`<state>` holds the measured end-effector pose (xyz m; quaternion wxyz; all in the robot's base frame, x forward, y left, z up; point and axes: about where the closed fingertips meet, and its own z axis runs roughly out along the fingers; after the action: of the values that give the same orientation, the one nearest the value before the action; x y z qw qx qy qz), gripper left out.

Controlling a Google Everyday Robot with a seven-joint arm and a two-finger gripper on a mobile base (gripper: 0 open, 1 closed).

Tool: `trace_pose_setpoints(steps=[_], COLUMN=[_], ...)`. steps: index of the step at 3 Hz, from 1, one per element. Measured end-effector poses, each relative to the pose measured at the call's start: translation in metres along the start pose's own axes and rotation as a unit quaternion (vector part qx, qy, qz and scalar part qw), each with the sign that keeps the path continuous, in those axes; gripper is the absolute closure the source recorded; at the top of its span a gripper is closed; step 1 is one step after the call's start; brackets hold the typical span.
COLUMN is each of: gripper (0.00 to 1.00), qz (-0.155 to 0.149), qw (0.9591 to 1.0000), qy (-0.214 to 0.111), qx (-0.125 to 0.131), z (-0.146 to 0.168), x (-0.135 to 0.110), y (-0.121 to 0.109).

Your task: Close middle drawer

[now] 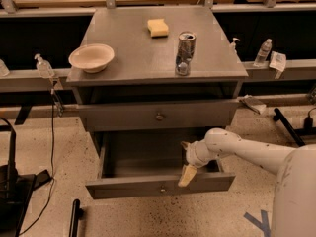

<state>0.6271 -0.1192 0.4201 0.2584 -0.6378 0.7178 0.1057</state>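
Note:
The middle drawer [143, 158] of the grey cabinet [158, 58] is pulled far out, and its long shallow tray is empty. Its low front panel [118, 187] has a small round knob [162, 188] at the centre. My gripper [186, 175] reaches in from the right. It hangs down over the top edge of the front panel, just right of the knob, with its tan tip in front of the panel. The taller drawer [159, 116] above stands almost flush with the cabinet.
On the cabinet top stand a white bowl [92, 58], a yellow sponge [158, 27] and a metal can [185, 53]. My white arm [247, 152] crosses the right side. Black equipment and cables [15, 186] lie on the floor at left. Bottles [262, 52] sit on side ledges.

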Motion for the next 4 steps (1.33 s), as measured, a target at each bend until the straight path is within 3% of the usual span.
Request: trace_pose_setpoints(steps=[1, 3, 4], gripper=[0.00, 0.00, 0.00], qz=[-0.002, -0.046, -0.046], qw=[0.9997, 0.9969, 0.9969], qy=[-0.021, -0.059, -0.059], qx=[0.012, 0.023, 0.023], z=[-0.002, -0.006, -0.008], x=[-0.002, -0.006, -0.007], y=[-0.010, 0.008, 0.008])
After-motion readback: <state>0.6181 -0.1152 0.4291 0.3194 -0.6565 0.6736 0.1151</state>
